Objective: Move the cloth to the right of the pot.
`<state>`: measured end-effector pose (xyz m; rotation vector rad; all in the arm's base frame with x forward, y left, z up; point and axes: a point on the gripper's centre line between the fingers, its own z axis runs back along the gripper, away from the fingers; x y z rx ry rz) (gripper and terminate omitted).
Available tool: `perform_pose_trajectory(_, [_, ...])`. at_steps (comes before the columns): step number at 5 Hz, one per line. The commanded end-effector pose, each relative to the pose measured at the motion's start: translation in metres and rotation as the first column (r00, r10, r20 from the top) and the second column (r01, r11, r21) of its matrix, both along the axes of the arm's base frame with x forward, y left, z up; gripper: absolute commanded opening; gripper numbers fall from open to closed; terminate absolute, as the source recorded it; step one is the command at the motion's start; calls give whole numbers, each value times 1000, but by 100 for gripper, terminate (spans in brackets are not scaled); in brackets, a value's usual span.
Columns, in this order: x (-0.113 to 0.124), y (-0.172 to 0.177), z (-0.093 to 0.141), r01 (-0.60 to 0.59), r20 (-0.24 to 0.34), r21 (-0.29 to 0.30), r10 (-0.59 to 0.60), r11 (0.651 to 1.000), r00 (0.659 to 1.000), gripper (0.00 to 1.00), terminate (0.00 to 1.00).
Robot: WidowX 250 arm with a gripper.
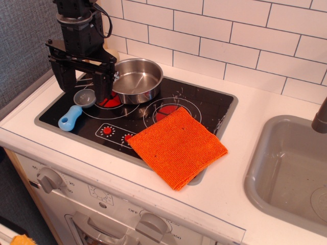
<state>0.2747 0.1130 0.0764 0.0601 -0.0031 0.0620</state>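
Our hand (83, 84) hangs spread and empty over the tabletop's (265, 109) back-left corner, just left of the pot (137, 80). We judge the cloth (177, 145) not yet picked up: it lies flat toward the front edge, right of the pot and untouched.

oven front panel (127, 217) | "OFF", "350" by right knob | "20" by left knob

1. The scene is bright and evenly lit, with soft daylight tones.
2. Glare gleams on the steel pot (137, 80) and the glossy black cooktop (204, 104).
3. Shadows are faint and short.
4. Focus is mildly soft throughout, with no obvious edge distortion.
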Motion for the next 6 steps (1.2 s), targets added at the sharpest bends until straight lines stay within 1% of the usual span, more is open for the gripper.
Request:
perform_pose_trajectory(1, [0, 0, 0, 0, 0, 0, 0, 1000, 1000, 100, 0])
perform_pose_trajectory(3, [-12, -69, -6, 154, -2, 15, -154, 988, 988, 100, 0])
perform_pose_trajectory(4, [-6, -98, -14, 197, 9, -2, -197, 980, 980, 100, 0])
perform_pose_trajectory(5, [11, -114, -29, 182, 48, -16, -181, 983, 982, 100, 0])
perform_pose_trajectory(6, [24, -122, -50, 163, 96, -37, -159, 986, 983, 100, 0])
